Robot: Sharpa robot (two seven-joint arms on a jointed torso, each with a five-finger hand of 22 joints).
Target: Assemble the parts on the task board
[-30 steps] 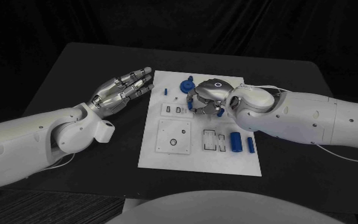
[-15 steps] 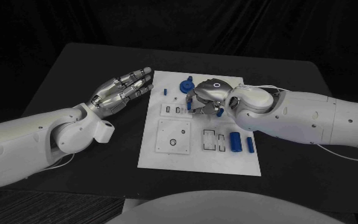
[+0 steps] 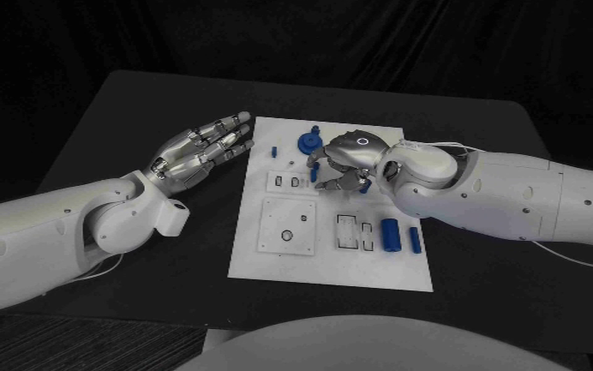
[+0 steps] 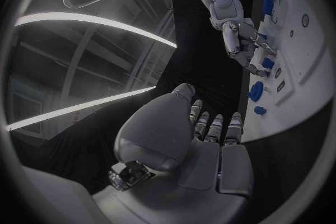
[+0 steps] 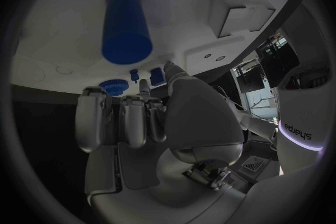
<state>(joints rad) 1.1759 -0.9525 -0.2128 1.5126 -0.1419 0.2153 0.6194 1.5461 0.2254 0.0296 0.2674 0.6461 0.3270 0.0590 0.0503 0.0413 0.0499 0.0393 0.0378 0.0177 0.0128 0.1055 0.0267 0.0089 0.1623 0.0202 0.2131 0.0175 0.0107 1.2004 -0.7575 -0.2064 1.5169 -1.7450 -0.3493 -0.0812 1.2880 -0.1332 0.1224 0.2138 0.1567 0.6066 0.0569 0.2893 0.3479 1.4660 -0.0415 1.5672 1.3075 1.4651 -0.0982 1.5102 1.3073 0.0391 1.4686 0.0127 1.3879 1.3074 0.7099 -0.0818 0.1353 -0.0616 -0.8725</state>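
The white task board (image 3: 309, 255) lies in the middle of the black table. My right hand (image 3: 340, 164) hovers over its far half with fingers pointing down and nothing between them. A blue cylinder (image 5: 126, 25) stands upright on the board just beyond those fingers, apart from them. A round blue part (image 3: 305, 141) and a small blue peg (image 3: 273, 151) sit at the far left of the board. Two blue cylinders (image 3: 389, 236) lie near the right edge. My left hand (image 3: 204, 150) floats open left of the board, fingers stretched out.
White inset plates with slots (image 3: 288, 225) take up the board's near half. The table's dark top (image 3: 148, 97) runs round the board, and my right forearm (image 3: 494, 195) lies across the board's right side.
My right hand has turned and drawn its fingers back from the blue piece they were round. The left hand has not moved.
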